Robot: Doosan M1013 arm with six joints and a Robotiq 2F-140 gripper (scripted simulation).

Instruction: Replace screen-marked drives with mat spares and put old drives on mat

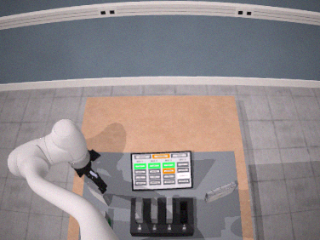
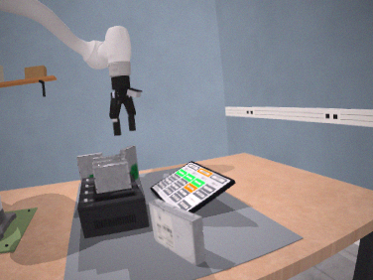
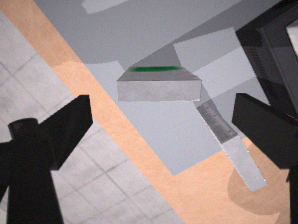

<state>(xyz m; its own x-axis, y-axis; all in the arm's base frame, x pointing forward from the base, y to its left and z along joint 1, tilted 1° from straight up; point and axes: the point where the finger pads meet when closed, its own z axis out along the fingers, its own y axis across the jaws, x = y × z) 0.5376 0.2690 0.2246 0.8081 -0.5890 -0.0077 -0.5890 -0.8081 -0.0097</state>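
My gripper [image 1: 103,190] [image 2: 124,130] [image 3: 162,108] is open and empty, high above the mat's left part. Below it in the wrist view stands a drive with a green stripe [image 3: 159,90]; a second, narrow-looking drive [image 3: 245,165] [image 1: 99,195] is beside it. The black dock [image 1: 162,231] [image 2: 114,218] [image 3: 260,55] holds drives in its first three bays from the left in the top view; the fourth bay [image 1: 184,212] looks empty. Another drive [image 1: 221,191] [image 2: 176,230] stands on edge right of the dock. The screen [image 1: 162,171] [image 2: 190,186] shows three green cells, with an orange one under the third.
The grey mat [image 1: 225,163] [image 2: 248,235] [image 3: 150,130] lies on the wooden table [image 1: 162,123] [image 2: 327,199]. The tilted screen stands just behind the dock. A green board [image 2: 25,223] is at the left of the exterior view, under a wall shelf [image 2: 30,81].
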